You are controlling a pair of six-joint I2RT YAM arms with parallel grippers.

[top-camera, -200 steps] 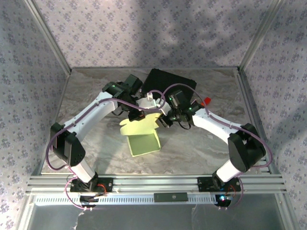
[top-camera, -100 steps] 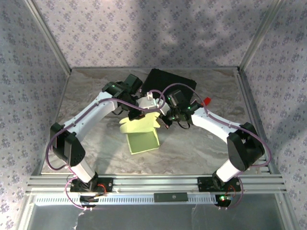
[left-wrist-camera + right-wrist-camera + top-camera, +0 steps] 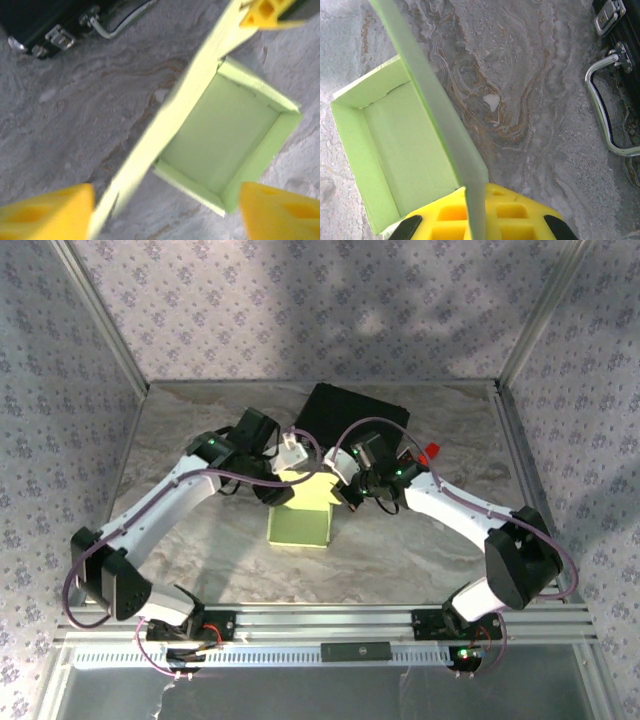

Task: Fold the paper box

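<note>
The paper box (image 3: 299, 527) sits on the marble-patterned table (image 3: 175, 415) just on the near side of the black case (image 3: 352, 412), toward the arm bases. Its shallow tray is open upward and its lid flap (image 3: 432, 100) stands raised along the edge nearest the case. The right gripper (image 3: 475, 216) is clenched on the free edge of that flap, with a yellow pad against each face of the thin card, between the case and the tray. The left gripper (image 3: 162, 210) hangs released above the box, at the case's near-left corner. Its yellow fingertips (image 3: 47, 210) are spread wide, and the flap and tray show between them. The case's metal latches and wire handle (image 3: 602, 107) face the box.
</note>
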